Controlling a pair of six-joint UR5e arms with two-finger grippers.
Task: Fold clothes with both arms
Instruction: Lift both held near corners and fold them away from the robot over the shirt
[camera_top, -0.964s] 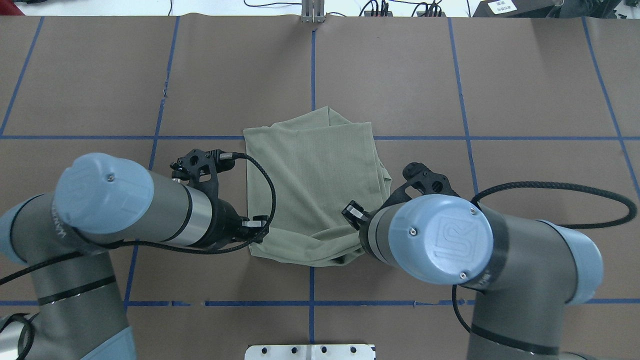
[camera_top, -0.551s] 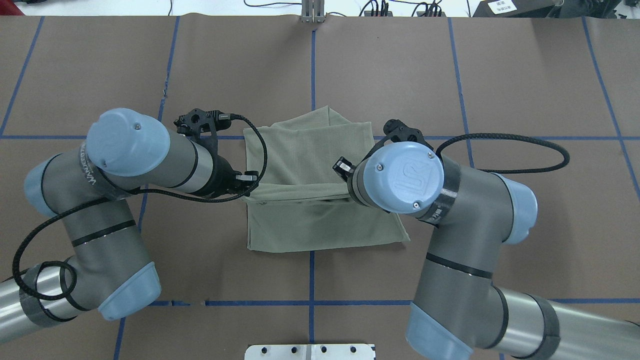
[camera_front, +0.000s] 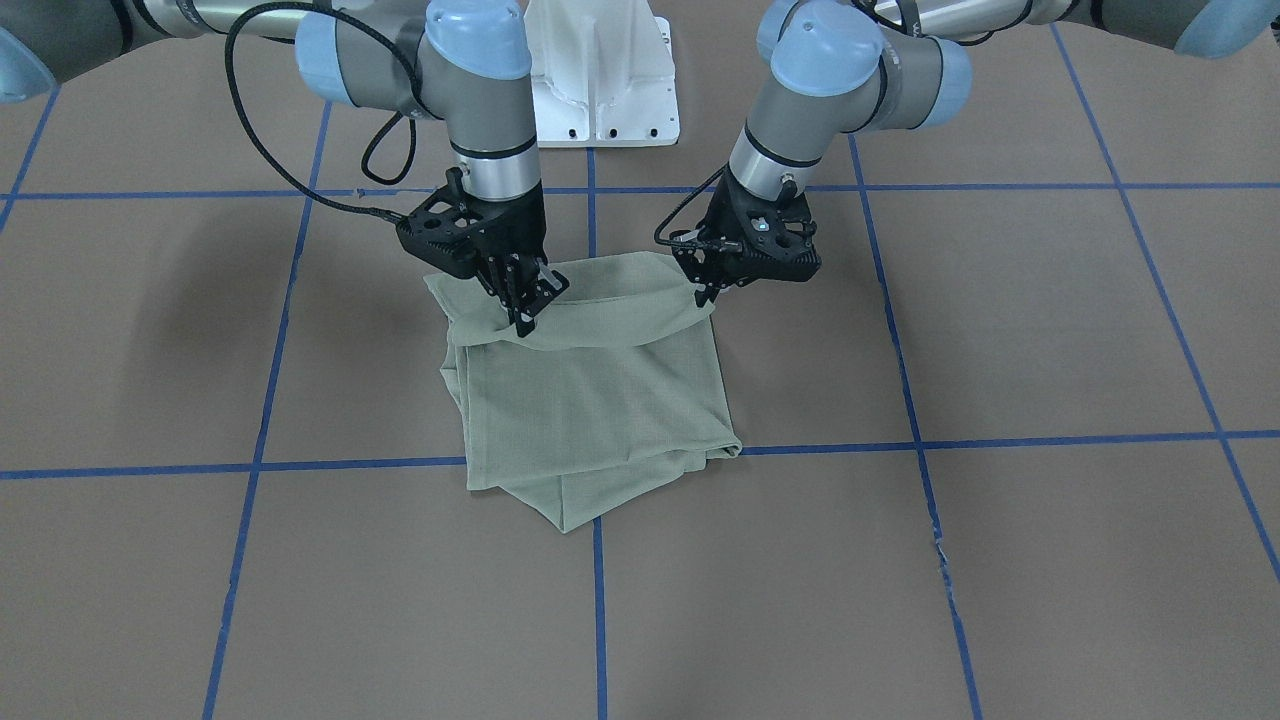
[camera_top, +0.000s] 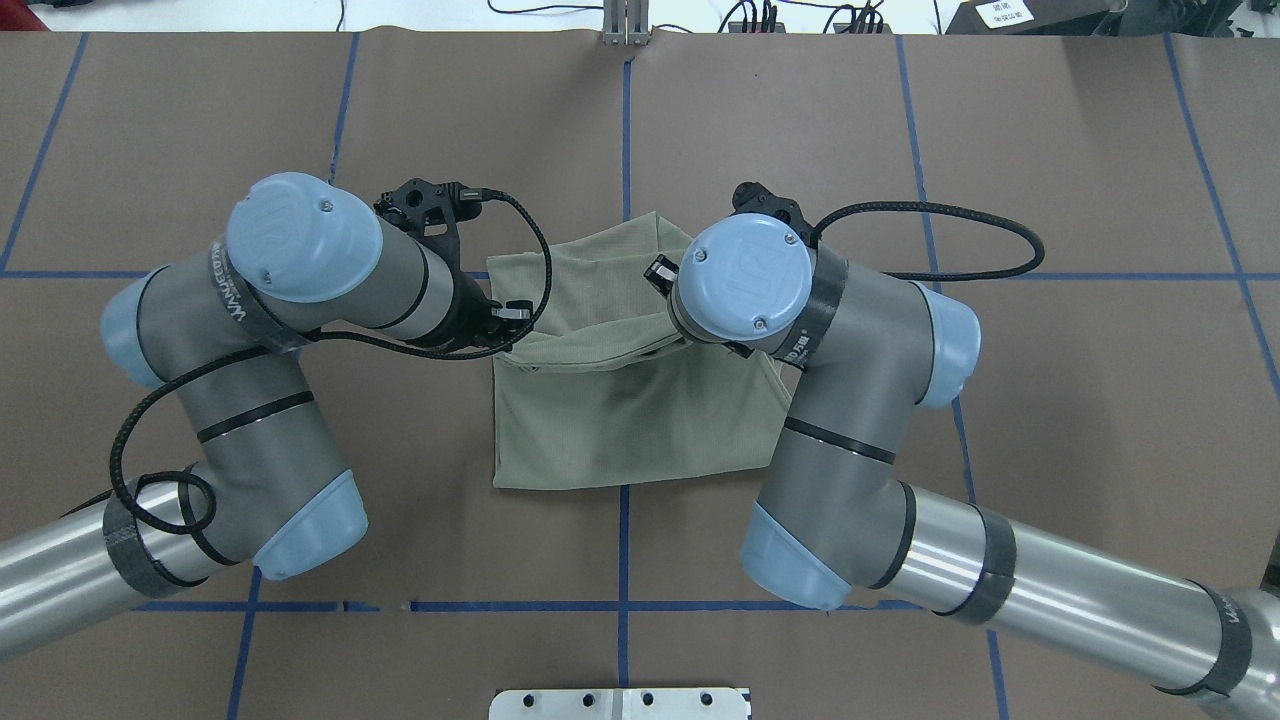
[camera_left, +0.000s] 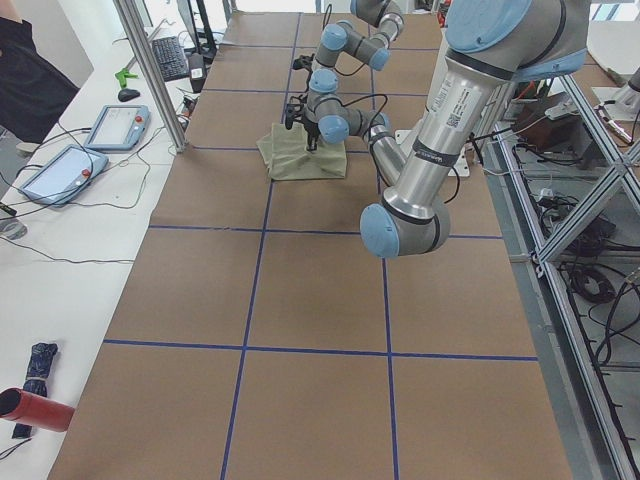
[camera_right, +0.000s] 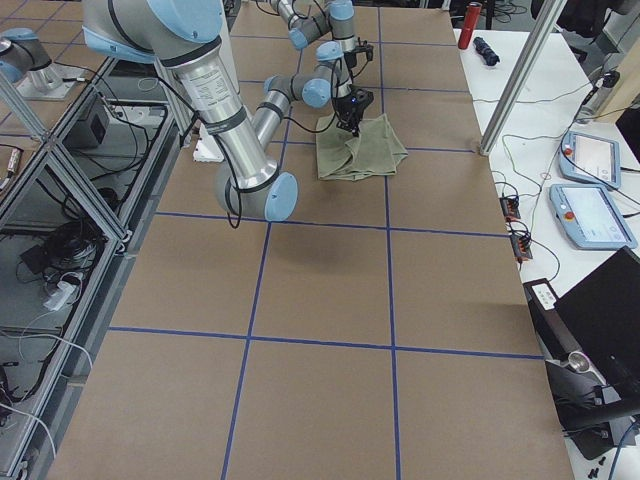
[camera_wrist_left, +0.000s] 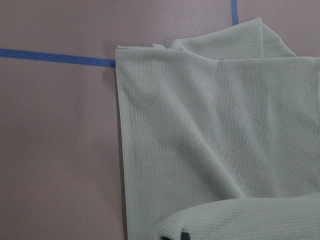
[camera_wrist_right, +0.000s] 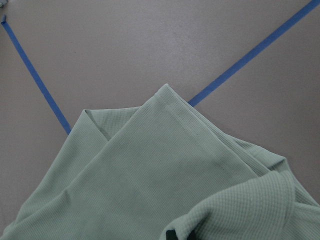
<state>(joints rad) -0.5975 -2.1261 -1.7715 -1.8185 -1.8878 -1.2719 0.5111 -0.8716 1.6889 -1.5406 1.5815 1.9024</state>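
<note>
Lifted hem carried farther forward since the earlier frame. Left tool (camera_front: 708, 292) and right tool (camera_front: 522, 318) each clamped on shirt (camera_front: 600, 400). Far edge straight ahead, fold line crosswise, equally near both.

Brown matte sheeting (camera_top: 1050, 150) covers the table, marked into large squares by blue tape lines (camera_top: 1100, 275). Along the operators' side runs a white bench (camera_left: 70, 250) — two teach pendants (camera_left: 58, 172), a keyboard (camera_left: 190, 58) and loose cables lie on it. An aluminium post (camera_left: 152, 75) rises at the table's edge; open metal framing (camera_left: 558, 345) lines the opposite side. The light is even, with soft shadows.
</note>
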